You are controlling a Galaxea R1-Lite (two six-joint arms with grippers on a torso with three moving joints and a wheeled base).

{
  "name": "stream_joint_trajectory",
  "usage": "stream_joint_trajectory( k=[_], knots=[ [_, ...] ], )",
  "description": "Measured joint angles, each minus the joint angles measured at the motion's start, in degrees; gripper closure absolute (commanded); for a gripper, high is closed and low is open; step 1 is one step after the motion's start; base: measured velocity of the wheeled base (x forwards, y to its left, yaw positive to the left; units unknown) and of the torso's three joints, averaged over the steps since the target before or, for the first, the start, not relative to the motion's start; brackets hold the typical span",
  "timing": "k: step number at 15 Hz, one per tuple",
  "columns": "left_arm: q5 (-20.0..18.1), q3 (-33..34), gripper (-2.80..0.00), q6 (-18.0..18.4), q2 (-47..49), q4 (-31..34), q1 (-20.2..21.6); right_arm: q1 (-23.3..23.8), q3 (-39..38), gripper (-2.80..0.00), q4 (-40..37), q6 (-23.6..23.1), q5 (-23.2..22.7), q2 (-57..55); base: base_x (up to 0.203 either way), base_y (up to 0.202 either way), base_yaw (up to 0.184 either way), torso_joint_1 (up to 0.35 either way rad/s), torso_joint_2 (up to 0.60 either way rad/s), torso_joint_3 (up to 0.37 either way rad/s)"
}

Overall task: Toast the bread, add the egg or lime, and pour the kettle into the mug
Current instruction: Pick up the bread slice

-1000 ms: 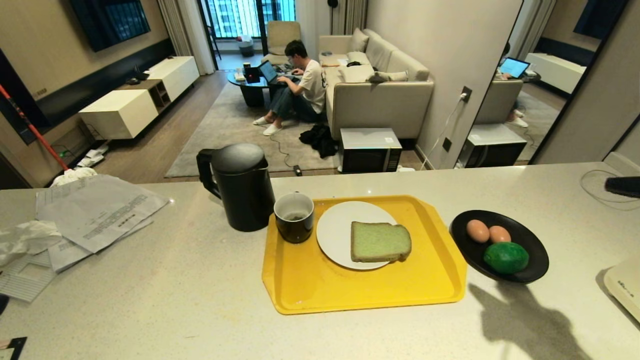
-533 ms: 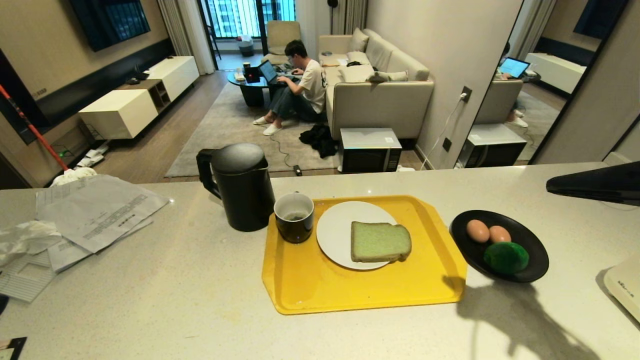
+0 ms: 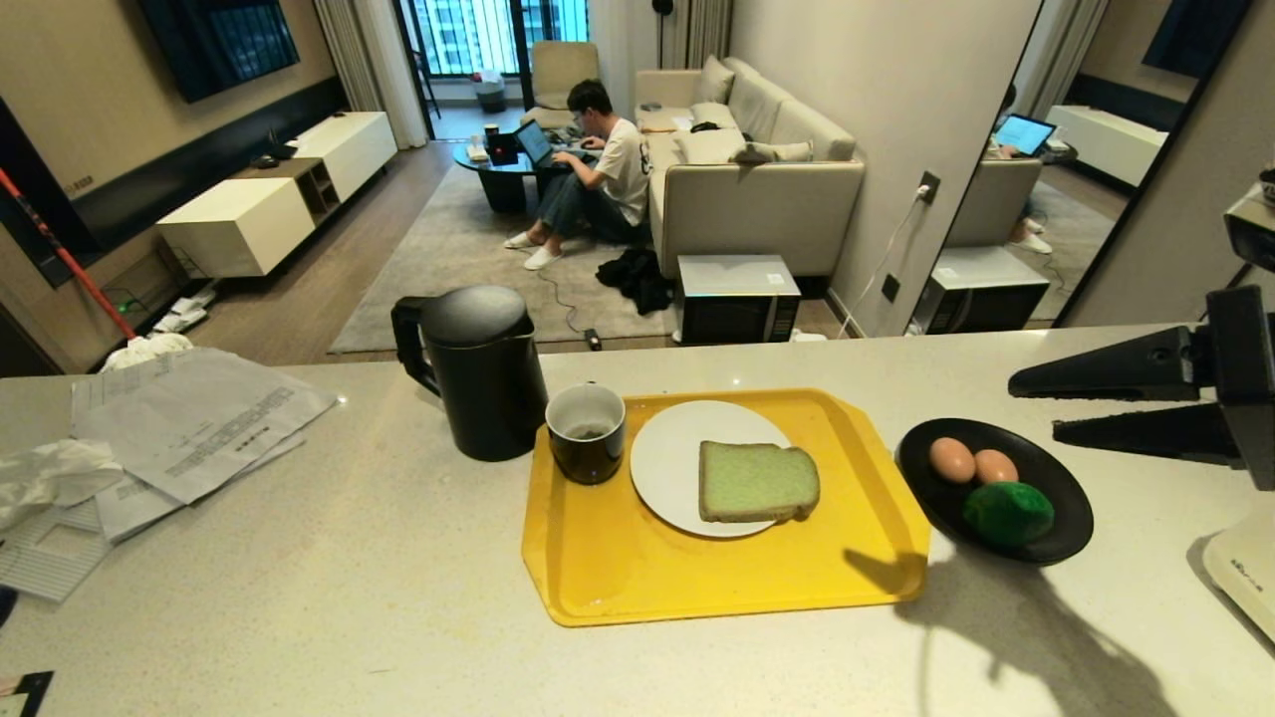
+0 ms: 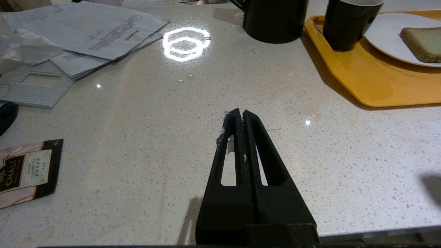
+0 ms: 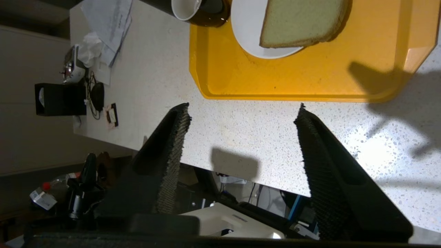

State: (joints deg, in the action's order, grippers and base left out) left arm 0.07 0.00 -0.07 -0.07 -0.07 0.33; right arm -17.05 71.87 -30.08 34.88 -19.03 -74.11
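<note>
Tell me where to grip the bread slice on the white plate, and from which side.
Grip the bread by its right-hand crust edge, which overhangs the white plate rim above the yellow tray. It lies flat, so a top-down pinch would likely fail; that overhang leaves room beneath. Come in low from the right with the open right claw, one finger above, one below.

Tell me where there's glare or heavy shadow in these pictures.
Left wrist view: a bright ring of glare on the counter near the kettle. Head view: the right gripper throws a dark shadow across the counter and the tray corner. Right wrist view: that shadow darkens the tray's edge, beside a bright patch.
</note>
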Motion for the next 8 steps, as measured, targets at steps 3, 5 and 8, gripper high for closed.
stream_joint_trajectory(
  k=[3,5,8],
  knots=[
    [0.02,0.00,0.00,0.00,0.00,-0.02,0.00,0.00,-0.62,-2.80,0.02,-0.05,-4.56,-3.30,0.000,0.000,0.000,0.000,0.00,0.000],
    [0.00,0.00,0.00,0.00,0.00,-0.02,0.00,0.00,-0.76,-2.80,0.20,-0.25,-6.76,-6.04,0.000,0.000,0.000,0.000,0.00,0.000],
    [-0.02,0.00,0.00,0.00,0.00,-0.02,0.00,0.02,-0.65,-2.80,1.23,-0.54,-8.41,-10.79,0.000,0.000,0.000,0.000,0.00,0.000]
  ],
)
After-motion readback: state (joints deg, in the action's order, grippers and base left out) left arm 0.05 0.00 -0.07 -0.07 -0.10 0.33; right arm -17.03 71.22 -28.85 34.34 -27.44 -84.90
